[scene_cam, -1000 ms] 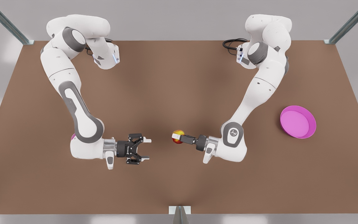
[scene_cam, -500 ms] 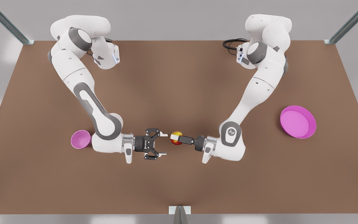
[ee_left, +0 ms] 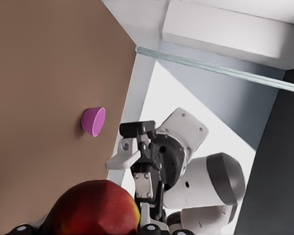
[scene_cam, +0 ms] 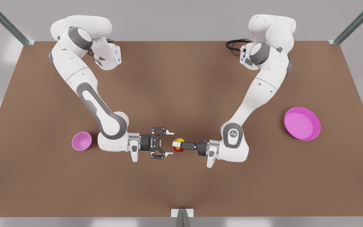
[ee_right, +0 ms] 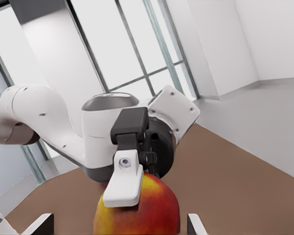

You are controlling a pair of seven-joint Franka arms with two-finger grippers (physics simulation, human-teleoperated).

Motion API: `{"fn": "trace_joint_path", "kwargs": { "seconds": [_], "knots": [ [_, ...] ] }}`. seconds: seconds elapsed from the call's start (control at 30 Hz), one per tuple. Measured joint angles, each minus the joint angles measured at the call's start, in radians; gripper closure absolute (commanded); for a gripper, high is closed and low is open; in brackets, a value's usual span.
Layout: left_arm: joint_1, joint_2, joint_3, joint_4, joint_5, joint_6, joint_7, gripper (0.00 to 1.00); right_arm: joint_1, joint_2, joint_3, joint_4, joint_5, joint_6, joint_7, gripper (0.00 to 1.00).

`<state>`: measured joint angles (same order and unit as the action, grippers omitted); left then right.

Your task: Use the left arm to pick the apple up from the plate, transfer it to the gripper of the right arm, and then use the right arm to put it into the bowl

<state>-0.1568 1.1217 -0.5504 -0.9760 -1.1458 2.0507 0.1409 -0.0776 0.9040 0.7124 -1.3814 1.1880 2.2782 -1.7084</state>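
Apple (scene_cam: 181, 141) news first: it is up in the air over the middle of the table (scene_cam: 181, 78), held tight in my left gripper (scene_cam: 176, 145), which reaches in from the front view's right. That gripper is squeezed shut on it.

My right gripper (scene_cam: 169, 143) has come closer than it was a moment ago. Back then it was a little farther from the apple. Now its two fingers (ee_right: 196, 224) are spread wide, and their white tips sit just at the apple's near side. They do not touch it yet. My left arm has also turned a little, so the apple points straight at the open fingers.

I think the hand-over is about to happen. The right gripper likely needs to slide a bit farther around the apple, then close, before the left one lets go. The plate (scene_cam: 317, 126) sits well off on the front view's right, with no apple on it.
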Motion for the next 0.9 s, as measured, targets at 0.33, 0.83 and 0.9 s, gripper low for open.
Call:
{"fn": "trace_joint_path", "kwargs": {
  "seconds": [0.33, 0.83, 0.9],
  "knots": [
    [0.0, -0.006, -0.001, -0.001, -0.003, 0.019, 0.0, 0.31, 0.028, 0.019, 0.0, 0.012, 0.02, 0.058, -0.058, 0.0],
    [0.0, -0.006, -0.001, -0.003, -0.004, 0.02, -0.004, 0.31, 0.092, 0.066, 0.003, 0.061, 0.021, 0.126, -0.101, 0.0],
    [0.0, -0.007, -0.001, -0.003, -0.005, 0.02, -0.005, 0.3, 0.097, 0.073, 0.003, 0.069, 0.021, 0.132, -0.104, 0.01]
  ]
}}
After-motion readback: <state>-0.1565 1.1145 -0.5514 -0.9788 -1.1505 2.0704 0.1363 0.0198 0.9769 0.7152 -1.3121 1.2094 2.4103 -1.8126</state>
